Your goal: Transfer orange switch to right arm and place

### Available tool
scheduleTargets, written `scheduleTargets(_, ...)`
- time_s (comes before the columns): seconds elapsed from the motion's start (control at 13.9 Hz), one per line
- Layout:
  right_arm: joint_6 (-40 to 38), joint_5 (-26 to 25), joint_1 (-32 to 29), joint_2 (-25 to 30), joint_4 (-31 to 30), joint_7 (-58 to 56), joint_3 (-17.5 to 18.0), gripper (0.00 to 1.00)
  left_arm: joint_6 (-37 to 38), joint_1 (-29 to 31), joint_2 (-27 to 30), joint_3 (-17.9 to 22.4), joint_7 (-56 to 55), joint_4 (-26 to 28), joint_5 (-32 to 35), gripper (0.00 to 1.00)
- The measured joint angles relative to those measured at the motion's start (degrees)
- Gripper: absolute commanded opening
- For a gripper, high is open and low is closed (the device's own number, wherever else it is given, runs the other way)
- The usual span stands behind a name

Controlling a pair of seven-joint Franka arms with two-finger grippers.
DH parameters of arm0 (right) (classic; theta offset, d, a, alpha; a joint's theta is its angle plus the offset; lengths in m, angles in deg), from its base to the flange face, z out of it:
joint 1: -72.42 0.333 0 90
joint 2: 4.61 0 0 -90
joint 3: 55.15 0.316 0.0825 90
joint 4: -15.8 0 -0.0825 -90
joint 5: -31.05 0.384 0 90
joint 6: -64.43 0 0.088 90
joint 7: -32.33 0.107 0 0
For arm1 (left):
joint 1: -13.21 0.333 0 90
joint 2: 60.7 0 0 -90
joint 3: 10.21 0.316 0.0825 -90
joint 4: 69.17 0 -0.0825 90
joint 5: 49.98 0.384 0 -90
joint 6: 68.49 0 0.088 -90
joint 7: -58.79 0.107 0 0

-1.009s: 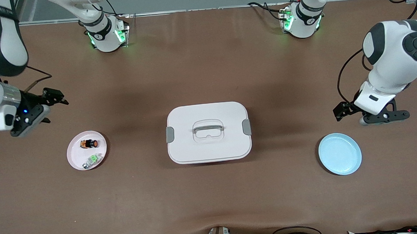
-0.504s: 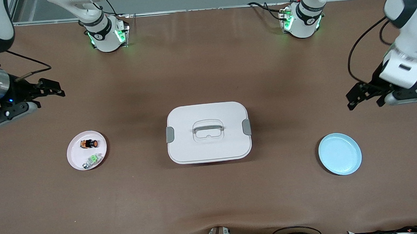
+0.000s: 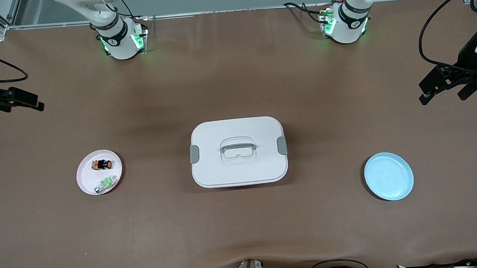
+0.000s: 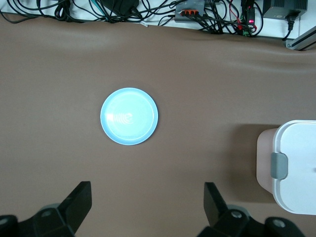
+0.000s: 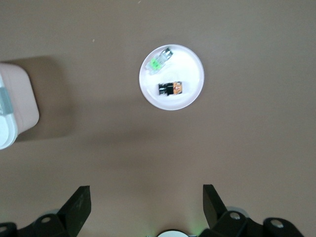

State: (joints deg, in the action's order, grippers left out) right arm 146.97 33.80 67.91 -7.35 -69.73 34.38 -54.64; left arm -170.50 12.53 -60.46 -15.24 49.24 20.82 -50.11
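Lying on the pink plate (image 3: 84,178) at twelve o'clock, the orange switch (image 3: 101,164) looks light, rigid, slippery (pinch its black body); left gripper (image 4: 148,205) and right gripper (image 5: 146,205) hang open, empty.

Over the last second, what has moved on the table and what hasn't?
Both arms swung outward toward the table's ends: the right hand away from the pink plate, the left hand away from the blue plate. Both hands are open and empty. The orange switch, the green switch and the white box stayed put.
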Motion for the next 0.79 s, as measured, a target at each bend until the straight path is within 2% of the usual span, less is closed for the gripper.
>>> scheduleTargets(0.29,0.0,-0.9,-1.6,-0.6,1.8,0.2,-0.2,1.00,0.6,1.1,-0.6,0.1,0.0,-0.1,0.0,1.00)
scheduleTargets(0.79,-0.6,-0.9,-0.7,-1.0,2.2,0.7,0.1,1.00,0.8,2.0,-1.4,0.0,0.2,-0.3,0.0,1.00)
